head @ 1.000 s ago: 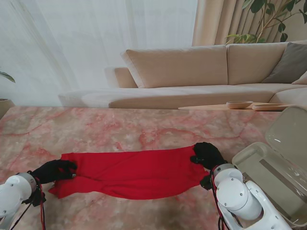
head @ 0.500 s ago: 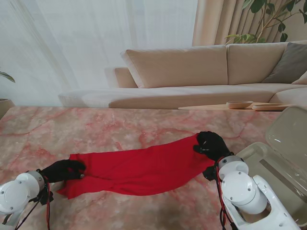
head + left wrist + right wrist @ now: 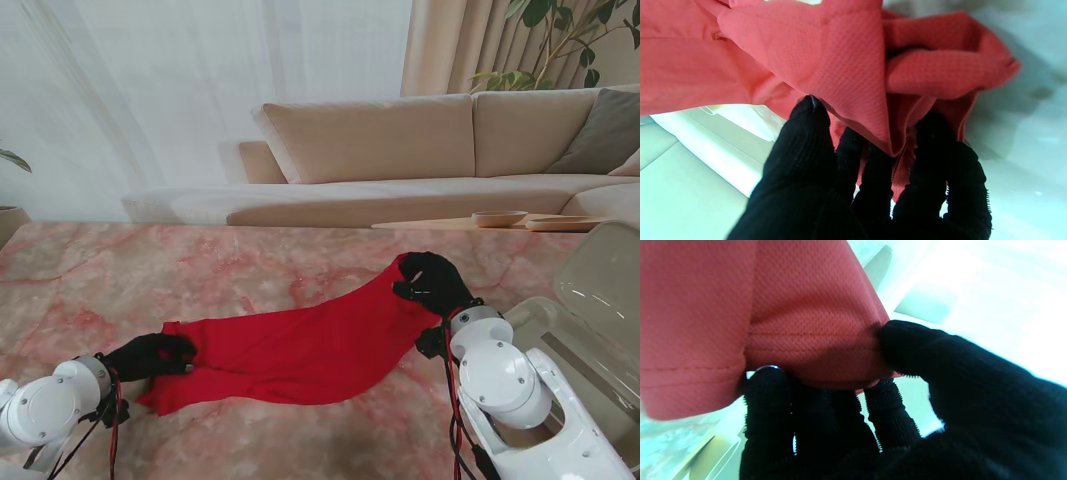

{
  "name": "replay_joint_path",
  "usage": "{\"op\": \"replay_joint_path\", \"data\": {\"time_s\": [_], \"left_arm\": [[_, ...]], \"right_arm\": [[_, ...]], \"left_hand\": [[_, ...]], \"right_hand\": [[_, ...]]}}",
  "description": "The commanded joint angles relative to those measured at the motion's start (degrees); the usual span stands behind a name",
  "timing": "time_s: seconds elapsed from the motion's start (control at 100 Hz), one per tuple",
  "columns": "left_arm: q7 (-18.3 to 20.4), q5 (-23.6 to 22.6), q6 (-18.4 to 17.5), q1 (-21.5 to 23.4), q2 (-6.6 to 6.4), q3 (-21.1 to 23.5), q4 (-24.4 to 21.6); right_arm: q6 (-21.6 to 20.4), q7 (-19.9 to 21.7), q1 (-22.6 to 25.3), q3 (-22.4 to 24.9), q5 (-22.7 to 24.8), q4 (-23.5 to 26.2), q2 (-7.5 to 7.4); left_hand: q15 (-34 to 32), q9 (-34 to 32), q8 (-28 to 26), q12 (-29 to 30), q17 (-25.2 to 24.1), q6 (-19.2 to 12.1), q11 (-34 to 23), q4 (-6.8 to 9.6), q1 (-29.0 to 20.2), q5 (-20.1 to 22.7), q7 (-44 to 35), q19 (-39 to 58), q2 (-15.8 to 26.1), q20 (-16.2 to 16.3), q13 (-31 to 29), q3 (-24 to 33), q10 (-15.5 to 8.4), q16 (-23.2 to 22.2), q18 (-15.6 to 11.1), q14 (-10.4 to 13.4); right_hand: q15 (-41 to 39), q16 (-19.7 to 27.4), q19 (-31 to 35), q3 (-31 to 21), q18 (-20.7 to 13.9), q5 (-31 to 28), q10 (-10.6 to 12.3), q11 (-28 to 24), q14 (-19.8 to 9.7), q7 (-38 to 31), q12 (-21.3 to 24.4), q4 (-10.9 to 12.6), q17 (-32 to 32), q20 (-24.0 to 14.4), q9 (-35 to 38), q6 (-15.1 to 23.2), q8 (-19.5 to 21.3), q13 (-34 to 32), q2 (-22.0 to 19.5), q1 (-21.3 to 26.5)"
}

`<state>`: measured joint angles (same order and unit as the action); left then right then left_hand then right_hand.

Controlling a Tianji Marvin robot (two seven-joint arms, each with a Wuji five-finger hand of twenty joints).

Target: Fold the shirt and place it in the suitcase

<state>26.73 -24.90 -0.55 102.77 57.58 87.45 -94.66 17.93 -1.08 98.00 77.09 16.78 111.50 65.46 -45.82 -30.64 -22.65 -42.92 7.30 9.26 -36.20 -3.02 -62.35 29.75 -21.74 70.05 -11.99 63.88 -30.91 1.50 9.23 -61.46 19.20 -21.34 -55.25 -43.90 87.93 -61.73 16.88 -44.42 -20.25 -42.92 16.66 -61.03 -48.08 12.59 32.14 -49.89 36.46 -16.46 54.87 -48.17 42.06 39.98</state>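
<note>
Right robot hand [image 3: 432, 283] is pinching the shirt [image 3: 300, 350] hem, lifting it; left robot hand [image 3: 152, 355] is clutching the opposite end against the counter [image 3: 200, 270]

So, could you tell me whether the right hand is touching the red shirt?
Touching. The right wrist view shows the right hand pinching the shirt hem between thumb and fingers.

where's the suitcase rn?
In the stand view the suitcase sits open at the table's right edge, just right of the right hand, which holds the red shirt.
</note>
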Motion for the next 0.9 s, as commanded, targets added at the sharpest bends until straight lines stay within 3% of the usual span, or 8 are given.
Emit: {"op": "replay_joint_path", "data": {"time_s": [0.0, 0.52, 0.89], "left_arm": [[1.0, 0.4, 0.6, 1.1, 0.92, -2.1, 1.9], [0.1, 3.6, 0.4, -2.9, 1.16, -8.1, 3.6], [-0.2, 6.2, 0.6, -6.9, 1.36, -13.1, 6.4]], "right_arm": [[0.1, 1.1, -0.9, -0.4, -0.6, 1.3, 0.25], [-1.9, 2.1, -4.7, -4.4, -3.0, 2.5, 0.23], [-3.3, 3.1, -8.0, -8.8, -5.9, 0.6, 0.37]], "left_hand": [[5.5, 0.9, 0.4, 3.0, -0.5, 0.0, 5.2, 1.03, -2.7, 1.0, 0.8, 1.9, 1.9, -0.2, 0.8, -2.1, 2.4, 0.7, 0.7, 2.2], [5.3, 1.2, 0.4, 3.1, -0.8, 0.0, 5.3, 1.04, -3.0, 1.0, 0.9, 2.1, 2.1, -0.3, 1.2, -2.2, 2.6, 0.7, 0.5, 2.1], [5.3, 1.6, 0.5, 3.1, -1.0, 0.0, 5.4, 1.07, -3.1, 0.8, 1.0, 2.2, 2.3, -0.3, 1.4, -2.2, 2.6, 0.7, 0.5, 2.0]], "right_hand": [[-1.4, -1.1, 3.3, -4.1, -1.5, -2.5, 0.1, -0.3, -0.1, -3.8, -1.1, 5.5, 1.1, -0.1, 0.9, 2.4, 0.4, -2.2, -0.1, -0.1], [-1.6, -0.9, 3.8, -3.8, -1.4, -2.5, 0.1, 0.1, -0.1, -3.6, -1.2, 5.4, 1.3, 0.4, 1.3, 2.6, 0.1, -2.4, 0.1, 0.0], [-1.3, -0.8, 3.6, -3.4, -1.2, -2.4, 0.1, 0.4, 0.2, -3.4, -1.2, 5.3, 1.0, 0.6, 1.4, 2.6, 0.0, -2.3, 0.1, 0.2]]}}
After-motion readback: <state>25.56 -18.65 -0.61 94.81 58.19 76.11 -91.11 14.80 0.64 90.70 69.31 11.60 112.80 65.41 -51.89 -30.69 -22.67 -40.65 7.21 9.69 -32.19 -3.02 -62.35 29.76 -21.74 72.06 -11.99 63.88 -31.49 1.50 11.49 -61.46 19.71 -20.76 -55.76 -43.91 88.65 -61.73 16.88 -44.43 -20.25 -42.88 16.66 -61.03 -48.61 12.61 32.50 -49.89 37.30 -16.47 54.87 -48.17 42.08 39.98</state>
